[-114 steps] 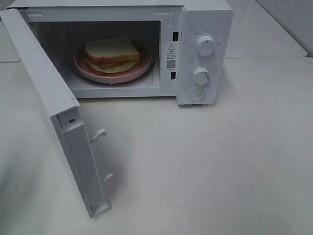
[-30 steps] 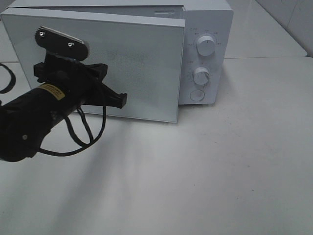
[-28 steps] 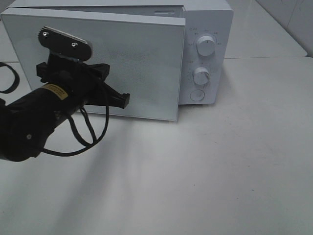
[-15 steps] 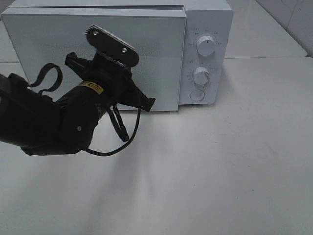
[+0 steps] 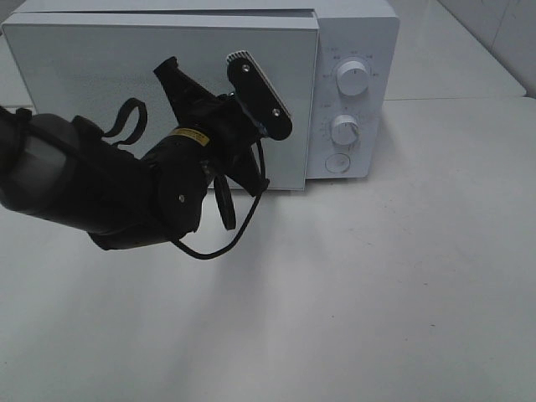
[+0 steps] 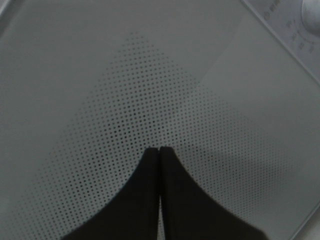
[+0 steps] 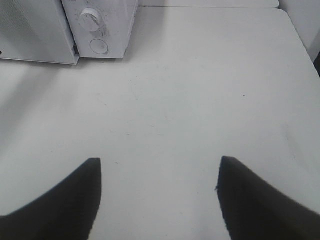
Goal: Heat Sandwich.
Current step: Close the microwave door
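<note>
Sandwich is judged hidden behind the microwave door (image 5: 84, 67), against which the closed left gripper (image 6: 159, 150) is set for pushing; right gripper (image 7: 160, 159) is held open.

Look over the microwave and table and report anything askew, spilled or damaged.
Nothing stands out. The microwave door looks nearly shut but still slightly ajar, and the table shows no spill. The left gripper, shut, points at the door's dotted window; the right gripper hangs open above the table.
</note>
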Available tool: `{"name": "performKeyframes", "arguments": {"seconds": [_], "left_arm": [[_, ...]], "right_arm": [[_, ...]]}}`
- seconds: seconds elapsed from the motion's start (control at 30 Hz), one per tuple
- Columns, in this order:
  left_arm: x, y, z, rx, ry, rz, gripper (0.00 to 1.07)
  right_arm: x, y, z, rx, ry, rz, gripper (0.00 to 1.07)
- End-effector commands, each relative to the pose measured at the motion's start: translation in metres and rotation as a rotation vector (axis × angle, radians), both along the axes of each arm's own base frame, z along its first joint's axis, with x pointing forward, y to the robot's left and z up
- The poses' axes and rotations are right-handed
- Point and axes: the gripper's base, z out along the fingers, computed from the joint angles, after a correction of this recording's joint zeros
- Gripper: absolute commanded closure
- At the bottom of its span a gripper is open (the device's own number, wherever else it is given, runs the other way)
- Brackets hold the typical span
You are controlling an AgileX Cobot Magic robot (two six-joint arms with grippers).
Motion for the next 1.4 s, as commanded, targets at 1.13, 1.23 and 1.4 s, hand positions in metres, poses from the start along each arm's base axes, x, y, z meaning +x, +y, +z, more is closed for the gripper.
{"name": "performKeyframes", "arguments": {"seconds": [1.13, 1.23, 1.4], "left_arm": [[0.057, 0.01, 0.006, -0.059, -0.069, 0.171, 1.07], [0.057, 0.01, 0.006, -0.063, -0.068, 0.173, 1.07], [0.057, 0.01, 0.006, -0.066, -0.066, 0.177, 1.07]], "right_arm": [[-0.003, 0.0, 0.0, 0.003, -0.028, -0.005, 0.43], [-0.003, 0.0, 0.0, 0.003, -0.028, -0.005, 0.43], [-0.003, 0.0, 0.0, 0.003, -0.028, -0.005, 0.43]]}}
